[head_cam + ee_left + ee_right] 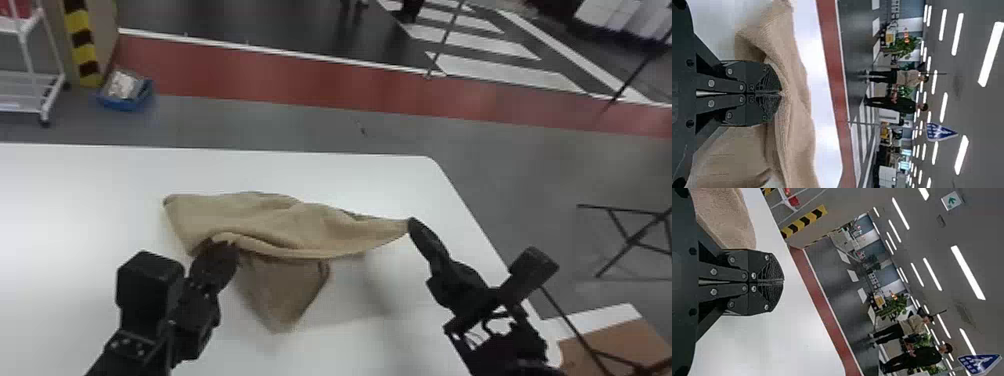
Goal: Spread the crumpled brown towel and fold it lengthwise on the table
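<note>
The brown towel (280, 220) lies bunched over the bench (75, 210), stretched between the grippers. The left gripper (221, 245) has its fingers clamped on the near edge; the right gripper (411, 223) has its fingers pinched together on the tapering right end.

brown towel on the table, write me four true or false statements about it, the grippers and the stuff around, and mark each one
The left gripper is shut on the brown towel. True.
The towel is neatly folded. False: it is rumpled.
A blue bin stands on the floor beyond the white table. True.
The right gripper is wide open. False: its fingers are together.
</note>
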`<state>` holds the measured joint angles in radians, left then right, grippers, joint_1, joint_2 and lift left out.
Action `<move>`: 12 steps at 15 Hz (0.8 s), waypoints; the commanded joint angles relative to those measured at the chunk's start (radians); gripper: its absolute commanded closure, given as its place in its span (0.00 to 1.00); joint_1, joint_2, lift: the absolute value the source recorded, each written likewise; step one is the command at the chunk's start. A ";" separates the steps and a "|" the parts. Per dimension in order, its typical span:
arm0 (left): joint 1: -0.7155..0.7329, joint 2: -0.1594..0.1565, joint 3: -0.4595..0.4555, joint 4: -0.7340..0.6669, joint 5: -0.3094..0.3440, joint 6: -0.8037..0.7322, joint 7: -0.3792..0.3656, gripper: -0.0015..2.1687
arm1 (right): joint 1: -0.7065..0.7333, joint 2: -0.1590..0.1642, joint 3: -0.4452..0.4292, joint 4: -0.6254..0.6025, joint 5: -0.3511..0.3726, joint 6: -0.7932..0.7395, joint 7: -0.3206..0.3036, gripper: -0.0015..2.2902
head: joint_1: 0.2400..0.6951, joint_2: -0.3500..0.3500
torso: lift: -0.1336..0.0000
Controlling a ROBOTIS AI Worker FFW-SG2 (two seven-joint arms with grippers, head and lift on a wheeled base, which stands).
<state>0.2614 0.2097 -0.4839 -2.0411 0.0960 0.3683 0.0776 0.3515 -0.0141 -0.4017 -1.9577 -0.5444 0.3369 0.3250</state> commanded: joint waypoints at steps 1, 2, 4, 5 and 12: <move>0.025 0.016 0.007 -0.123 -0.018 0.002 0.008 0.83 | -0.006 -0.001 -0.002 -0.099 -0.028 0.098 0.000 0.63 | 1.00 0.00 | 0.07; 0.045 0.025 0.021 -0.191 -0.018 0.008 0.013 0.83 | -0.008 0.000 -0.006 -0.162 -0.051 0.153 -0.004 0.63 | 1.00 0.00 | 0.07; 0.087 0.043 0.051 -0.318 -0.015 0.015 0.016 0.83 | -0.011 0.003 -0.023 -0.263 -0.128 0.206 -0.023 0.63 | 1.00 0.00 | 0.07; 0.110 0.050 0.071 -0.381 -0.015 0.027 0.016 0.83 | -0.011 0.006 -0.029 -0.309 -0.174 0.230 -0.027 0.63 | 1.00 0.00 | 0.07; 0.051 0.028 0.058 -0.241 -0.019 0.085 0.027 0.83 | 0.006 0.015 -0.065 -0.288 -0.197 0.169 -0.112 0.63 | 0.94 0.03 | 0.07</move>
<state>0.3429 0.2504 -0.4060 -2.3519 0.0837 0.4548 0.1004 0.3550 -0.0015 -0.4570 -2.2762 -0.7448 0.5234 0.2195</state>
